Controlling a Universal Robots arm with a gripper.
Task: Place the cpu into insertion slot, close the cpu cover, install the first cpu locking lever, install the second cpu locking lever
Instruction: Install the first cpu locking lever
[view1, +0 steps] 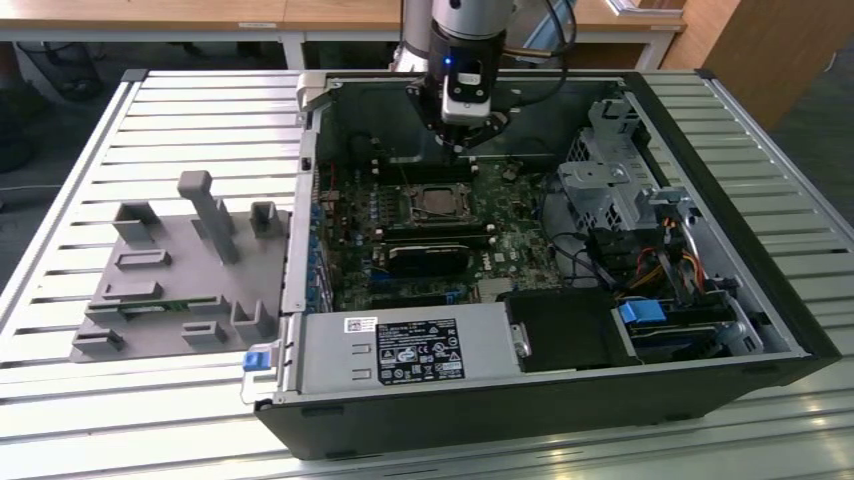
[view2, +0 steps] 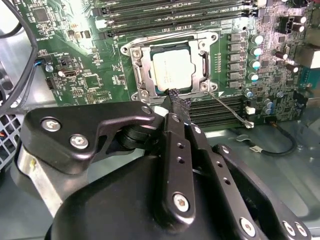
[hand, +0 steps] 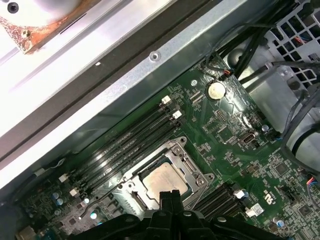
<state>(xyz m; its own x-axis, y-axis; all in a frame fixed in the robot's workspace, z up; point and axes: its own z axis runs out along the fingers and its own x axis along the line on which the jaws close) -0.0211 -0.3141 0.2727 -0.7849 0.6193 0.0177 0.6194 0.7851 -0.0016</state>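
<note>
The gripper (view1: 470, 133) hangs inside the open computer case (view1: 787, 330), at upper centre of the exterior view, above the far part of the green circuit board (view1: 514, 255). Its fingers are pressed together and hold nothing. The cpu (view1: 435, 204) is seated in the insertion slot (view2: 135, 50), near the frame centre of the exterior view. From the gripper it lies lower in the frame and slightly toward the exterior view's left. In the second wrist view, the cpu cover (view2: 196, 60) lies flat over the chip, whose grey top shows through its window. Judged from this, the first two steps are done. In that same view, the fingertips (view2: 176, 102) stand just over the near edge of the socket frame. A thin locking lever (view2: 230, 107) starts at the adjacent socket corner. Its long axis runs diagonally away from the socket across the memory slots (view2: 215, 107), and it appears unlatched.
</note>
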